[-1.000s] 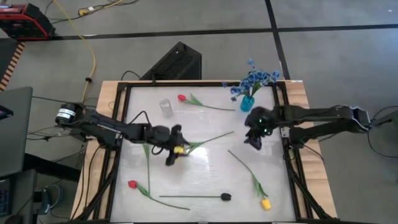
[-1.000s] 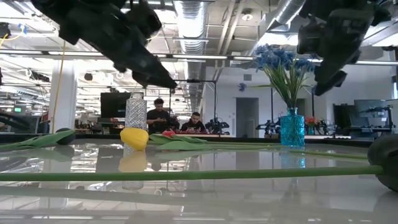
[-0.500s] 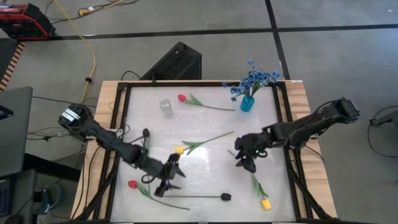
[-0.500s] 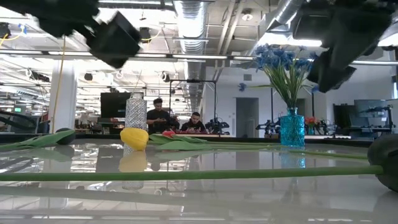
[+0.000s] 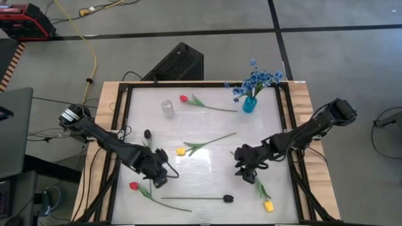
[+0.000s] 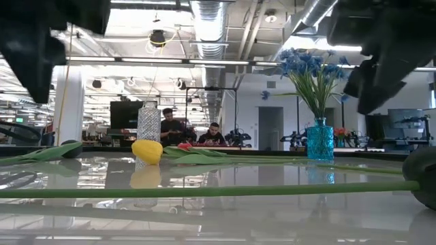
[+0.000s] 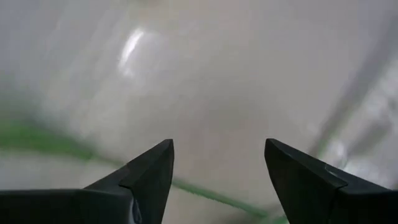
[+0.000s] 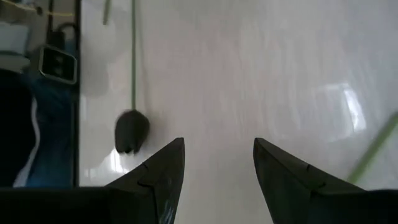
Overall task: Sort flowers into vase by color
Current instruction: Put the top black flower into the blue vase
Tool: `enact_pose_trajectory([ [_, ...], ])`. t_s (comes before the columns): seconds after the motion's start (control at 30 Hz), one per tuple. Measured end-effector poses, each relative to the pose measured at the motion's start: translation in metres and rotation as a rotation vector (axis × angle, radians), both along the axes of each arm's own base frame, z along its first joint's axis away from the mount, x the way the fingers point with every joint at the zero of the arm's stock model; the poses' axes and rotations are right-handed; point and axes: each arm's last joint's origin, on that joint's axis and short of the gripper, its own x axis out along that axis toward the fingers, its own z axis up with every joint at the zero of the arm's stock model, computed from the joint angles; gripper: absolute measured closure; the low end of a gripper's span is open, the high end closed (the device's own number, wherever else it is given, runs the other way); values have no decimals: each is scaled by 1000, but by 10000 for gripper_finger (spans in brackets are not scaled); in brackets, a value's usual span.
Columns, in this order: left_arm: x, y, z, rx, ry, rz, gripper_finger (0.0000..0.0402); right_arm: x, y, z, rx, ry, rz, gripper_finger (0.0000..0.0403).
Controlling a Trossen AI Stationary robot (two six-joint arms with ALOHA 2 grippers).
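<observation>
**Two arms reaching low over a table strewn with flowers**

On the left of the white table (image 5: 201, 129), the left gripper (image 5: 158, 177) is hanging low with its fingers (image 7: 152, 171) spread and nothing between them, just above the red tulip (image 5: 134, 186) lying near the front left corner, whose green stem is running toward the table's front edge. Just behind that arm, a small dark flower head (image 5: 147, 134) is resting on the surface. A clear glass vase (image 5: 167, 108) is standing empty toward the back left, with a second red tulip (image 5: 184, 98) lying just beside it. Near the centre, a yellow tulip (image 5: 181, 151) is lying with its stem pointing toward the back right, and the black-headed flower (image 5: 228, 198) is stretching along the front edge. Right of centre, the right gripper (image 5: 246, 171) is hovering with its fingers (image 8: 163, 168) parted and empty, over the stem of another yellow tulip (image 5: 268, 205) that is lying toward the front right corner. At the back right, a blue vase (image 5: 250, 104) is holding the blue sprigs (image 5: 257, 80) upright. In the room beyond the table, two people (image 6: 191, 129) are sitting.
</observation>
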Motion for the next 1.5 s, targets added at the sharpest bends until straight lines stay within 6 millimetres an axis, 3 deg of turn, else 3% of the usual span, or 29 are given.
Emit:
enact_pose_trajectory([
  [0.23,-10,4,-19,-70,97,259,162,8,3,0,-9,-78,44,184],
  [0.6,-24,15,-44,7,106,533,162,6,7,0,-77,-114,138,184],
  [1.03,-40,22,-80,-33,58,654,167,1,18,0,-108,-130,188,184],
  [1.17,-42,22,-81,-14,56,649,205,0,20,0,-108,-131,199,184],
  [1.5,-44,23,-83,32,71,566,371,0,20,0,-110,-132,195,184],
])
